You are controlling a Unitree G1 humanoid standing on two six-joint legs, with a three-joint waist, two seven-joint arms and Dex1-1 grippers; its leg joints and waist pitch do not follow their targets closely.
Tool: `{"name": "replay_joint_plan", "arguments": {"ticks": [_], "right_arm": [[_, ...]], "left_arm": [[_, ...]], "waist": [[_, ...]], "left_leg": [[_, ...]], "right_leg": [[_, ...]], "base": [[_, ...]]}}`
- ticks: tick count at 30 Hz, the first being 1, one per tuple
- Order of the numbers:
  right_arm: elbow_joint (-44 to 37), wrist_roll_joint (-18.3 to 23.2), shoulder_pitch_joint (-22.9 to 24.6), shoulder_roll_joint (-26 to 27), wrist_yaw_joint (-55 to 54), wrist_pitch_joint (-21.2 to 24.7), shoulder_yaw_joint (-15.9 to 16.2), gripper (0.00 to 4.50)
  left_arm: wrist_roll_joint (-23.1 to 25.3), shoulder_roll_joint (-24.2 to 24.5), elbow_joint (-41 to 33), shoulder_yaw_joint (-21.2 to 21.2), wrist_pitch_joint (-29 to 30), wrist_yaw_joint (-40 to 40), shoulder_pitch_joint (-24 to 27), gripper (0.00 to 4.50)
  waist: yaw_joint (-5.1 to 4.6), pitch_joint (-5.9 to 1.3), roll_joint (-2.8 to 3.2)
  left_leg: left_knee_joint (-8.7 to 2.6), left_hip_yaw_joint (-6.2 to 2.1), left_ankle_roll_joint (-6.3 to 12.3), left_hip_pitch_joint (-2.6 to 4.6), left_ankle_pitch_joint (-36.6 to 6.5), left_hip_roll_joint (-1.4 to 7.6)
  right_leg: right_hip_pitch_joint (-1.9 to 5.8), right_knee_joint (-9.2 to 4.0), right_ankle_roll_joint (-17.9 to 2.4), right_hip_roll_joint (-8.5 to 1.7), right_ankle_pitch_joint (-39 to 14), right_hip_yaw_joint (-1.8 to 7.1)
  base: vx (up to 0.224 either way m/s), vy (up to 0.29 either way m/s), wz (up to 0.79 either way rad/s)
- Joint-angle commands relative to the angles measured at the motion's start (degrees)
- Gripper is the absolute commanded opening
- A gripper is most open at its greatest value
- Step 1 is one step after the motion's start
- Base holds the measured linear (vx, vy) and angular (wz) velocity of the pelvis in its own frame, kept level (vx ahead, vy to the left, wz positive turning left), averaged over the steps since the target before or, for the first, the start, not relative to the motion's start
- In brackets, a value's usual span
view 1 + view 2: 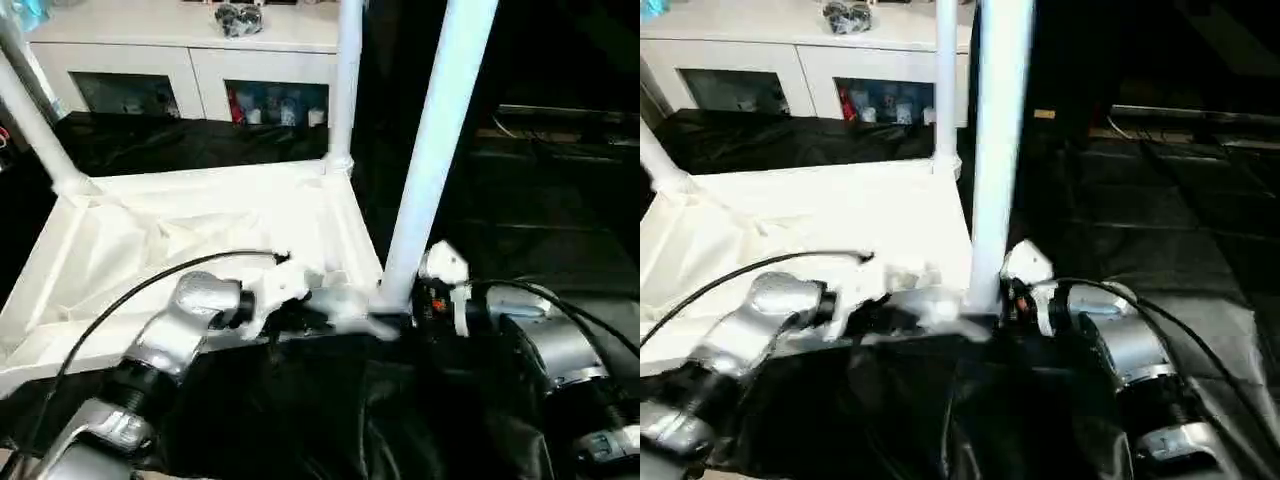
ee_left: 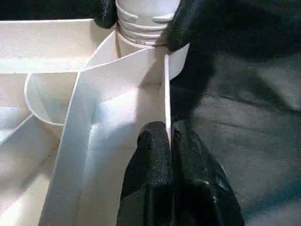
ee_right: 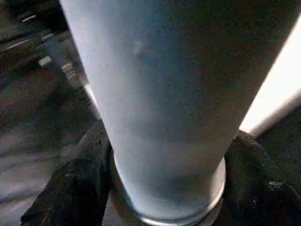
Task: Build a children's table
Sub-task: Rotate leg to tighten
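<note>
L gripper (image 2: 170,141) closed, pinching tabletop (image 1: 150,240) edge wall at near corner, per L wrist view; other gripper's black fingers flank leg's threaded end there. R wrist: R gripper (image 3: 164,188) fingers (image 3: 80,179) clamped either side of leg (image 3: 155,108) base. Head views: tabletop upside down on black cloth (image 1: 330,420), near leg upright in R corner socket, two far legs (image 1: 345,80) standing.

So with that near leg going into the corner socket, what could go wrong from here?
The right gripper grips the leg only near its base, so the long tube could lean and bind its threads. The left gripper is shut on only a thin tabletop rim, so it might slip and let the top shift.
</note>
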Motion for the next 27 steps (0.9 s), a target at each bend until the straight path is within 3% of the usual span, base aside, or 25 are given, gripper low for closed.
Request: {"name": "replay_joint_plan", "arguments": {"ticks": [1, 6, 8, 11, 12, 13, 14, 16, 20, 27], "right_arm": [[0.96, -0.67, -0.87, 3.20, -5.46, -0.29, -0.04, 2.73], [9.95, -1.72, -4.22, 13.52, -27.87, -0.92, -5.35, 2.73], [12.20, -2.69, -5.51, 18.26, -35.29, -2.80, -6.18, 2.73], [11.64, -3.00, -5.44, 19.40, -34.35, -3.69, -5.15, 2.73], [10.97, -3.40, -5.20, 19.72, -33.19, -4.18, -4.32, 3.07], [10.46, -3.09, -5.01, 19.66, -31.95, -4.32, -4.38, 3.07], [10.37, -3.04, -4.97, 19.65, -31.75, -4.34, -4.39, 3.42], [9.46, -2.29, -4.77, 19.05, -29.53, -4.05, -4.73, 3.45], [7.30, -2.79, -4.53, 14.15, -24.55, -5.08, -3.85, 3.89], [1.96, -0.99, -2.48, 4.75, -7.36, -3.73, -0.88, 3.89]], "left_arm": [[0.04, -2.65, 0.67, 1.84, 0.87, 6.05, -1.99, 0.00], [2.44, -9.63, 4.47, 2.55, 4.65, 18.10, -4.68, 0.00], [3.26, -13.52, 6.38, 2.47, 5.39, 22.75, -6.19, 0.00], [3.37, -14.38, 6.54, 2.04, 4.92, 22.88, -6.44, 0.00], [3.69, -14.38, 6.58, 1.62, 4.33, 22.47, -6.39, 0.00], [3.73, -14.22, 6.44, 1.44, 3.87, 21.80, -6.21, 0.00], [3.73, -14.19, 6.41, 1.41, 3.80, 21.69, -6.18, 0.00], [3.77, -13.55, 6.02, 1.20, 2.25, 20.17, -5.73, 0.00], [3.49, -10.61, 4.60, 0.96, 0.12, 15.89, -4.41, 0.00], [1.52, -5.06, 2.59, 0.79, -3.02, 6.56, -2.47, 0.00]], "waist": [[-0.25, -3.84, -0.97], [-1.61, -3.78, -0.49], [-1.69, -3.95, -0.83], [-1.37, -4.09, -0.76], [-1.36, -4.11, -0.58], [-1.38, -4.11, -0.63], [-1.39, -4.05, -0.65], [-1.41, -3.95, -0.63], [-1.37, -3.96, -0.81], [-1.13, -3.87, -0.66]], "left_leg": [[-3.89, -1.70, 3.11, 2.06, -6.55, 3.59], [-4.12, -1.70, 1.74, 2.03, -7.06, 3.37], [-4.00, -1.69, 2.10, 1.90, -6.37, 3.22], [-3.79, -1.69, 3.68, 1.75, -4.93, 3.15], [-3.76, -1.71, 3.99, 1.70, -4.63, 3.15], [-3.74, -1.67, 4.31, 1.71, -4.52, 3.14], [-3.75, -1.68, 4.68, 1.67, -4.79, 3.16], [-3.85, -1.73, 4.65, 1.63, -6.10, 3.20], [-3.84, -1.77, 4.85, 1.65, -5.82, 3.28], [-3.74, -1.68, 5.74, 1.60, -7.01, 3.45]], "right_leg": [[1.71, -3.81, -15.36, -4.11, 0.27, 1.71], [1.52, -4.08, -15.67, -4.07, 0.15, 1.69], [1.79, -4.06, -15.34, -4.15, 0.99, 1.68], [2.01, -3.94, -14.73, -4.23, 3.25, 1.66], [2.01, -3.86, -14.64, -4.19, 3.78, 1.66], [1.97, -3.87, -14.56, -4.11, 4.18, 1.64], [1.98, -3.93, -14.56, -4.15, 4.11, 1.64], [2.04, -4.14, -14.42, -4.21, 2.33, 1.62], [2.07, -4.06, -14.46, -4.17, 2.52, 1.59], [2.15, -3.99, -14.96, -4.07, 2.93, 1.46]], "base": [[0.000, 0.000, 0.00], [0.000, 0.000, 0.00], [0.000, 0.000, 0.00], [0.000, 0.000, 0.00], [0.000, 0.000, 0.00], [0.000, 0.000, 0.00], [0.000, 0.000, 0.00], [0.000, 0.000, 0.00], [0.000, 0.000, 0.00], [0.000, 0.000, 0.00]]}}
